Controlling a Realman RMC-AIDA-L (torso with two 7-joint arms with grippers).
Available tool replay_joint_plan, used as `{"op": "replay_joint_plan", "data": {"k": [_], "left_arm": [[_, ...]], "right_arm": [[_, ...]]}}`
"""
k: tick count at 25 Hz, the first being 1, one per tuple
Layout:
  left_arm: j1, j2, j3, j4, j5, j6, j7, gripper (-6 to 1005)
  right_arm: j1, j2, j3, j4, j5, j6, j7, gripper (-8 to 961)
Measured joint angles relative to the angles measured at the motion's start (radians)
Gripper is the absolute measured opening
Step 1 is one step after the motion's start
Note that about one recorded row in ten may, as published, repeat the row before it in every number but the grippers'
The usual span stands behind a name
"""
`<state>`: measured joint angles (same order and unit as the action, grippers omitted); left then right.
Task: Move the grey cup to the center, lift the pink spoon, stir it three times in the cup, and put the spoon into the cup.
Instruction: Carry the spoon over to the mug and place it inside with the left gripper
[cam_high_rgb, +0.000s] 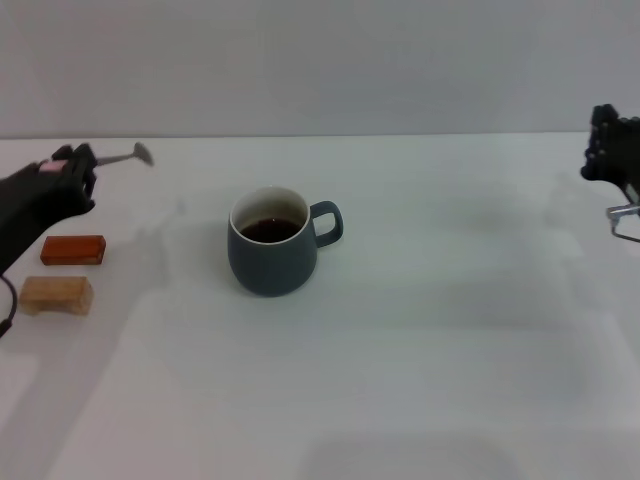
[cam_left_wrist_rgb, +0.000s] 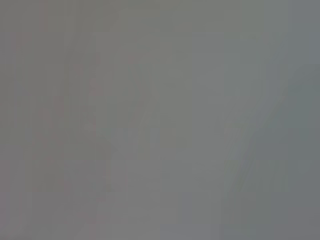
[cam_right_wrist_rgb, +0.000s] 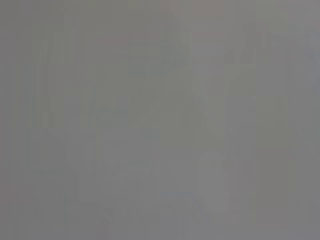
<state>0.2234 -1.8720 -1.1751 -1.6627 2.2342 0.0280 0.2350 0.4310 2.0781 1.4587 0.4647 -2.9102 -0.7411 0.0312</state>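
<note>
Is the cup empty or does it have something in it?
Not empty. The grey cup stands upright on the table, and dark liquid shows low inside its pale interior in the head view.

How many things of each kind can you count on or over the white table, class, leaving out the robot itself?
Cups: 1, the grey cup
Spoons: 1, the pink spoon, held by the left gripper
Wooden blocks: 2, the red-brown block and the tan block
Total: 4

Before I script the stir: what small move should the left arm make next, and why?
Probably carry the slim pink-handled metal spoon, gripped by the left gripper above the table's left side, rightward over the squat slate-grey ceramic mug, which already stands mid-table. The right gripper is moving at far right.
</note>
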Motion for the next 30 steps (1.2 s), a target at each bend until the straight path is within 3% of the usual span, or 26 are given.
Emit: {"op": "replay_joint_plan", "data": {"k": [6,7,9,13,14,22,30], "left_arm": [[-0.031,-0.02,-0.103,-0.111,0.0,-0.253,0.036,147],[-0.05,-0.048,-0.153,-0.15,-0.004,-0.374,0.08,147],[-0.064,-0.077,-0.194,-0.178,-0.006,-0.473,0.128,147],[-0.106,-0.168,-0.305,-0.23,-0.008,-0.7,0.244,148],[-0.116,-0.178,-0.322,-0.238,-0.011,-0.742,0.259,148],[-0.235,-0.181,-0.386,-0.222,-0.047,-0.93,0.307,148],[-0.33,-0.182,-0.434,-0.118,-0.031,-0.978,0.329,149]], "right_arm": [[-0.026,0.0,0.038,0.018,0.0,0.0,-0.004,30],[-0.031,-0.001,0.046,0.019,0.0,0.0,-0.005,30],[-0.033,-0.001,0.048,0.019,0.0,0.0,-0.005,31],[-0.036,-0.001,0.05,0.019,0.0,0.0,-0.005,31],[-0.037,-0.001,0.05,0.019,0.0,0.0,-0.005,31],[-0.054,-0.001,0.055,0.032,-0.003,0.0,-0.005,30],[-0.1,0.0,0.048,0.081,-0.005,-0.001,-0.006,31]]}}
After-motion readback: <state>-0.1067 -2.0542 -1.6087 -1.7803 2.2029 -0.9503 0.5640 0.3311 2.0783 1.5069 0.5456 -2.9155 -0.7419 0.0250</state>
